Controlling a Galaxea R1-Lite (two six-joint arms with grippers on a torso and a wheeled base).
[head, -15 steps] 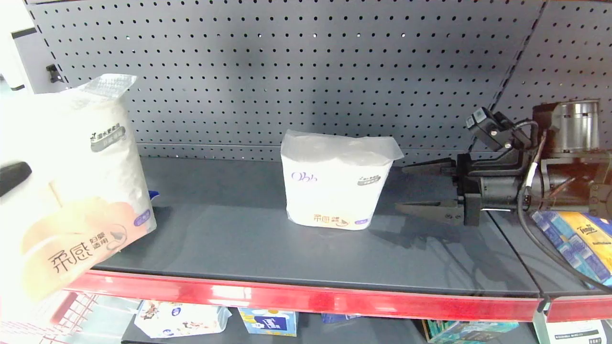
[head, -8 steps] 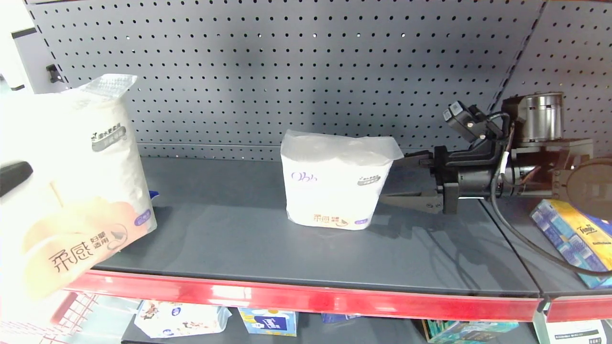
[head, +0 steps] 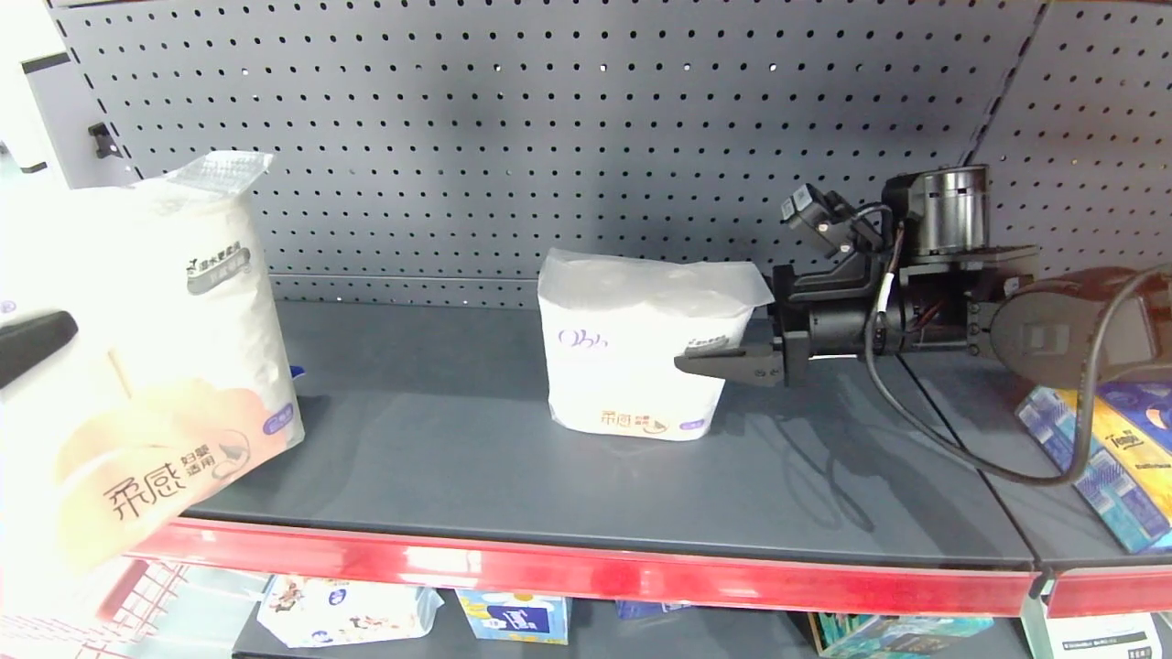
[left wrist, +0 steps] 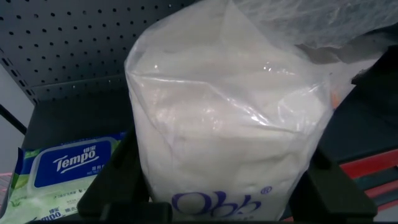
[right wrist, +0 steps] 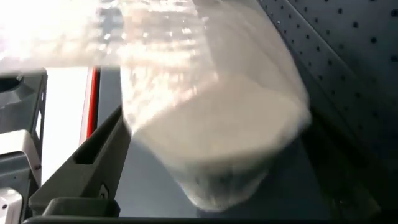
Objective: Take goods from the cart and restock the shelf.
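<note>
Tissue pack (head: 632, 352) stands upright on the shelf (head: 439, 458), between the spread fingers of the right tool (head: 696, 337); an uneven squeeze may tip it. The left tool (left wrist: 227, 193) clamps a second pack (head: 137, 366), whose film may slip.

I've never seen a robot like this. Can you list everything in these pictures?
shelf pack: one, white, mid-shelf, upright
held pack: one, white and peach, at the shelf's left end
shelf: one, grey, red front edge
pegboard: one, grey, behind the shelf
blue-and-yellow pack: one, next bay, right
lower goods: several, white, blue, teal, shelf below
cart: one, red wire, lower left
right gripper: black, open, straddling the shelf pack
left gripper: black, clamped on the held pack
</note>
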